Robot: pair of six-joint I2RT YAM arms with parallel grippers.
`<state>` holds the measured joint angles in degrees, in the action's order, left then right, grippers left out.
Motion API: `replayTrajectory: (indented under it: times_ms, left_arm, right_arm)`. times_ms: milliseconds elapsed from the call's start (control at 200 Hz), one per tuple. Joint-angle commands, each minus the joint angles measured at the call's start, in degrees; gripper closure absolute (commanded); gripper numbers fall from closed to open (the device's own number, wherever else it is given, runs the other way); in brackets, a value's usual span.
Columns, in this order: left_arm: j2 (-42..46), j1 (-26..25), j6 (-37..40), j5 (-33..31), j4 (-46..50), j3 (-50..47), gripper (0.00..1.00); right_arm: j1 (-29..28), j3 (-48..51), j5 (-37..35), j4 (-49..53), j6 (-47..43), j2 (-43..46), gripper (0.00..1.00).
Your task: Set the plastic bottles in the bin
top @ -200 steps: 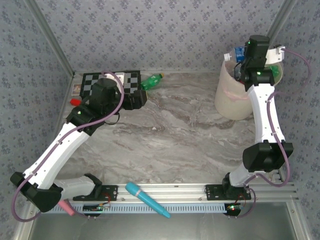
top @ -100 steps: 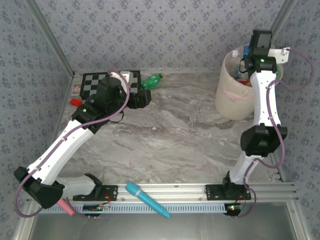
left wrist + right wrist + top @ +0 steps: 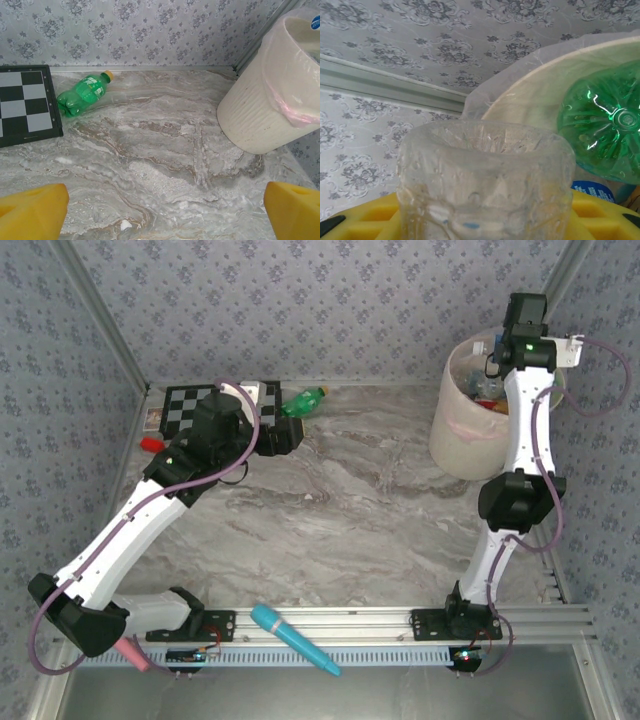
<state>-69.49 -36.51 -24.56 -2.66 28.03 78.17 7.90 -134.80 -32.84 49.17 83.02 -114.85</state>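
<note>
My right gripper (image 3: pixel 507 338) hangs over the far rim of the pale bin (image 3: pixel 452 430), shut on a clear plastic bottle (image 3: pixel 485 175) whose base fills the space between the yellow fingers (image 3: pixel 362 220). Inside the bin (image 3: pixel 535 95) lie a green bottle (image 3: pixel 607 125) and a bottle with a blue label (image 3: pixel 592 191). Another green bottle (image 3: pixel 303 400) with an orange cap lies on its side by the back wall. My left gripper (image 3: pixel 288 433) hovers just in front of it, open and empty. In the left wrist view that green bottle (image 3: pixel 82 94) lies far left and the bin (image 3: pixel 265 105) stands at the right.
A chessboard (image 3: pixel 190 405) lies at the back left, with a small red block (image 3: pixel 151 443) beside it. A teal microphone (image 3: pixel 292 638) and a pink one (image 3: pixel 132 652) rest on the front rail. Patterned walls close the back and both sides.
The right arm has moved slightly right and lower over the bin, carrying the clear bottle. The left arm shifted slightly right toward the green bottle, then held still.
</note>
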Motion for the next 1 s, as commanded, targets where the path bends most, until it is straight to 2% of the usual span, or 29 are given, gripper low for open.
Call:
replayTrajectory:
  times_ms: [0,40,75,120,145,160,525,680,995]
  left_arm:
    - [0.6,-0.3,1.8,-1.2,-1.2,-0.5,0.00]
    - [0.6,-0.2,2.2,-1.5,-1.0,-0.4,0.00]
    - [0.6,-0.2,2.5,-1.6,-1.0,-0.4,0.00]
    - [0.6,-0.2,2.7,-1.8,-1.1,-0.3,0.00]
    - [0.5,-0.2,2.9,-1.9,-1.1,-0.2,0.00]
    - [0.5,-0.2,2.9,-2.0,-1.1,-0.2,0.00]
    - [-1.0,-0.1,2.5,-1.4,-1.5,0.6,0.00]
    - [-1.0,-0.1,2.0,-1.4,-1.4,0.4,0.00]
    - [-1.3,0.1,2.1,-2.5,-0.5,0.7,0.00]
  right_arm:
    - [0.6,-2.2,-2.4,3.5,3.1,-1.1,0.48]
    - [0.7,-2.3,-2.3,3.4,3.1,-1.3,0.46]
    - [0.7,-2.6,-2.2,3.3,3.0,-1.4,0.40]
    - [0.6,-3.0,-2.2,3.6,3.1,-1.7,0.21]
    - [0.5,-3.2,-2.3,3.9,3.2,-1.7,0.04]
    - [0.4,-3.2,-2.4,4.0,3.4,-1.8,0.00]
    - [-1.0,-5.0,-2.0,2.2,0.1,-1.5,0.00]
    - [-2.0,-6.3,-1.5,-0.2,-5.3,-0.8,0.00]
    - [-4.6,-2.4,8.5,-5.8,-18.8,4.0,0.00]
